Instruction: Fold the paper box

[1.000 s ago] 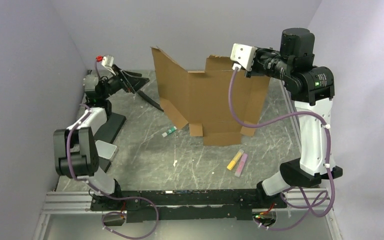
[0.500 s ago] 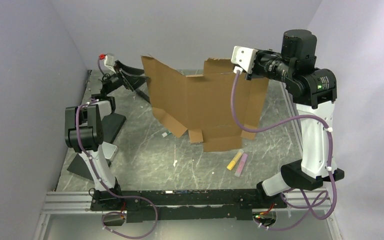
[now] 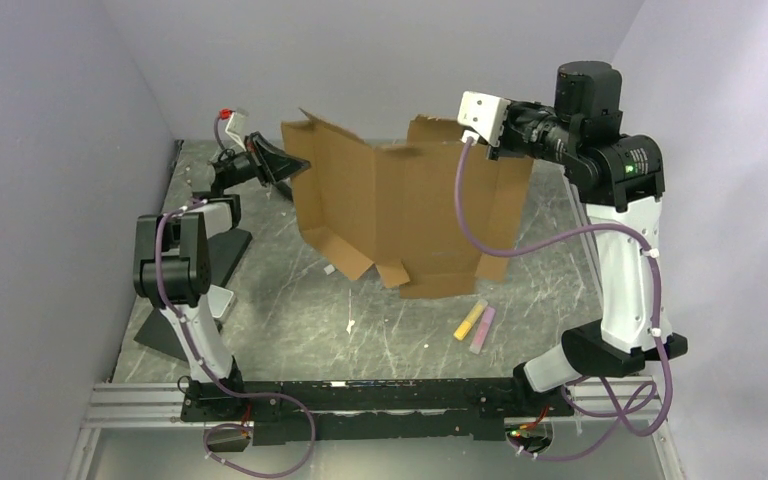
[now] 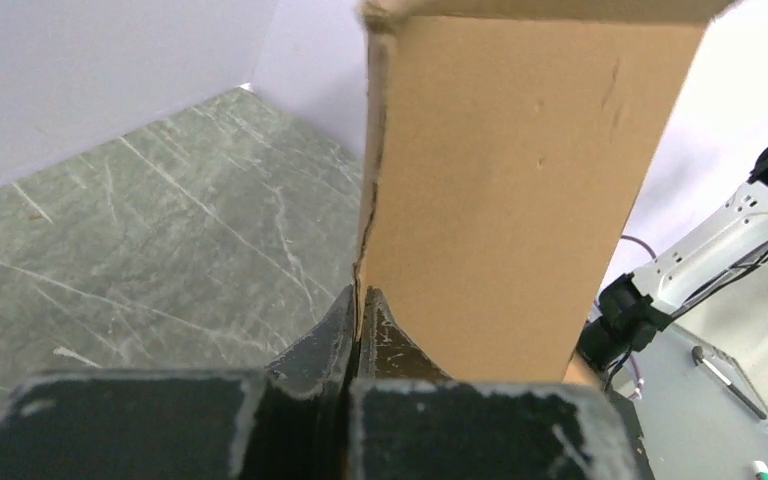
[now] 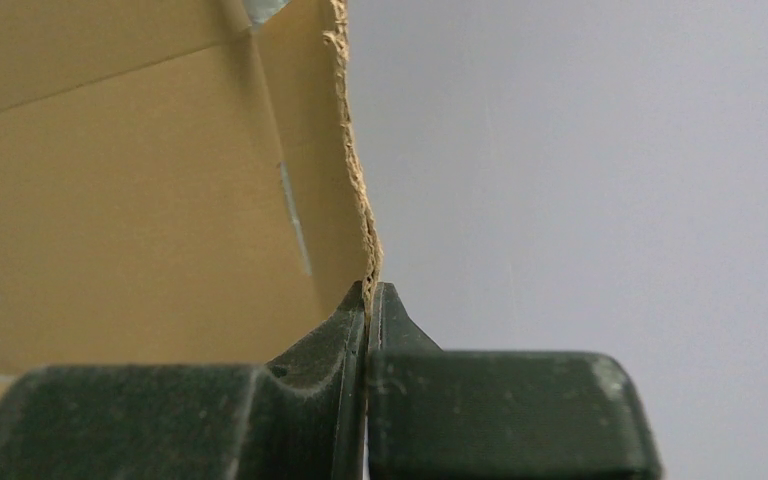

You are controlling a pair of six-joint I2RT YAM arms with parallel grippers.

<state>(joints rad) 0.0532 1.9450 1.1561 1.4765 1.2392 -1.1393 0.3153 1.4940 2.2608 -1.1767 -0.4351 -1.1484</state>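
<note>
The paper box is a brown corrugated cardboard sheet held upright over the back of the table, bent along a vertical crease, with small flaps hanging at its lower edge. My left gripper is shut on its left edge. In the left wrist view the fingertips pinch the cardboard's edge. My right gripper is shut on the sheet's upper right edge. The right wrist view shows the corrugated edge clamped between the pads.
A yellow marker and a pink marker lie on the grey marbled table in front of the sheet. A small white piece lies near the middle. A black stand sits at the left. Walls close in on three sides.
My left arm moved slightly at the sheet's left edge and its gripper went from open to shut on it. The sheet shifted slightly left. The right gripper kept its hold.
</note>
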